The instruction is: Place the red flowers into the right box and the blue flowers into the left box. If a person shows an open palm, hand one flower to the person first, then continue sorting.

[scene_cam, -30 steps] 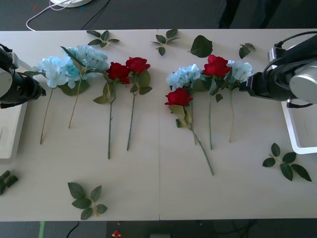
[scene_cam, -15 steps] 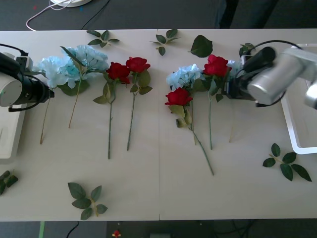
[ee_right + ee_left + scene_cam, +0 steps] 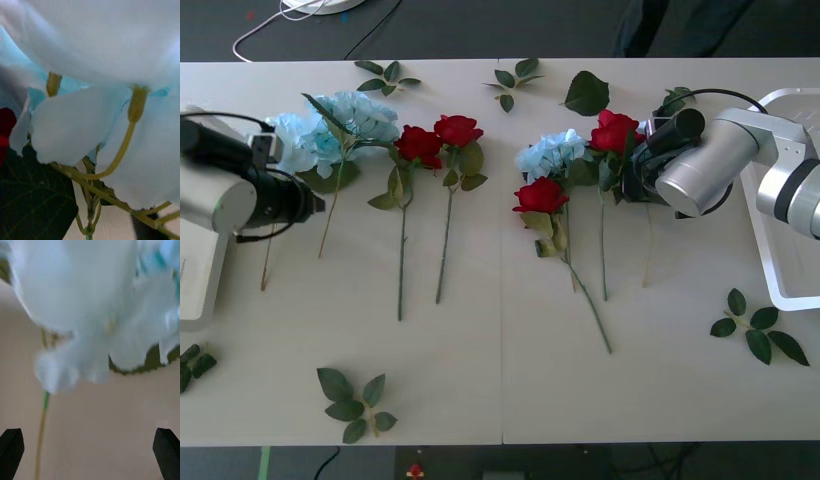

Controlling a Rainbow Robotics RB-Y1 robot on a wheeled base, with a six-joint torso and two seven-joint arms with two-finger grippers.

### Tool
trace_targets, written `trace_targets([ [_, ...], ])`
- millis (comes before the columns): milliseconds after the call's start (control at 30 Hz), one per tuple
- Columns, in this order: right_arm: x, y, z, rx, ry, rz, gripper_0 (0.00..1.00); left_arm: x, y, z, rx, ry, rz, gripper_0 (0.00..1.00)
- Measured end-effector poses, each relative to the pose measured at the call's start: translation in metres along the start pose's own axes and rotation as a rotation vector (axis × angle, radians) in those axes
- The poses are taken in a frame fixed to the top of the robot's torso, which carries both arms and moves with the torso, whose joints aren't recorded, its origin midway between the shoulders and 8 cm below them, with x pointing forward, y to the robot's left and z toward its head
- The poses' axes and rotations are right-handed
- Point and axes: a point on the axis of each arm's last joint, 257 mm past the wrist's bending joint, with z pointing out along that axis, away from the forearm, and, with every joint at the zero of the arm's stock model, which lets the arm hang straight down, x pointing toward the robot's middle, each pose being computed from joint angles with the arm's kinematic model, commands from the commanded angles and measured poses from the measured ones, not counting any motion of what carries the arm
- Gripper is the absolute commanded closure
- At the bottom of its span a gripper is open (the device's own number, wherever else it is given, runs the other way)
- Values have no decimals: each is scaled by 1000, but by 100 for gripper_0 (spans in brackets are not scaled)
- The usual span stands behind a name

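Both arms have swung inward; our left gripper (image 3: pixel 90 455), jaws spread, nears the soft, light blue flowers (image 3: pixel 330 130); we should pinch the stem; right jaws: cannot tell.

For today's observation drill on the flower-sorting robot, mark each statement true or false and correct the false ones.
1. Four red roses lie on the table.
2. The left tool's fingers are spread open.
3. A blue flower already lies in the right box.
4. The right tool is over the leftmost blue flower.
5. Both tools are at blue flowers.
1. True: four red roses lie on the table.
2. True: the left tool has its fingers at both corners of the left wrist view.
3. False: the visible part of the right box holds no flower.
4. False: the right tool is at the rightmost blue flower.
5. True: the left tool faces the leftmost blue flower.
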Motion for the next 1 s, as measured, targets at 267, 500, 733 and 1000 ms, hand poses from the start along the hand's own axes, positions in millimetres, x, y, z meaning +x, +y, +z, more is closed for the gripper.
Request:
trace_targets([
  [267,3,-2,4,-3,-9,-15,100,15,10,5,-13,9,-22,0],
  [500,2,-2,5,-5,-13,-15,100,17,17,7,-32,-7,-36,0],
  [733,-3,0,3,-21,-27,-14,100,24,3,17,-31,-40,-3,0],
  [1000,-8,-7,-28,-94,-9,42,100,23,0,21,-45,-65,4,0],
])
